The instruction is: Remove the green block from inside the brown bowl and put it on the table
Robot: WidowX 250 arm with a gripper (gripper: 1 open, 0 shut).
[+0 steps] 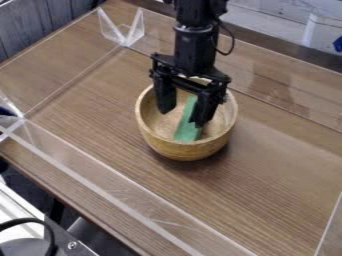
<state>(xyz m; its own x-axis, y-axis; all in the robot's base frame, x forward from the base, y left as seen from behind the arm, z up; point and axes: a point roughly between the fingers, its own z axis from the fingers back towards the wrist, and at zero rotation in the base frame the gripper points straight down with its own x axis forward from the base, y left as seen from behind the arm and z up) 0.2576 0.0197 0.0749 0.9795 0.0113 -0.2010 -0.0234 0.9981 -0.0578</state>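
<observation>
Between my spread fingers [190, 102], the green block [189, 124] could slip or twist if I close off-centre.
Around my fingertips, the thick wall of the brown bowl [186, 151] hems me in; brushing it might drag the bowl across the table [249, 198] beneath me.

A grey slatted surface [30, 18], perhaps a panel, fills the upper left corner.
</observation>
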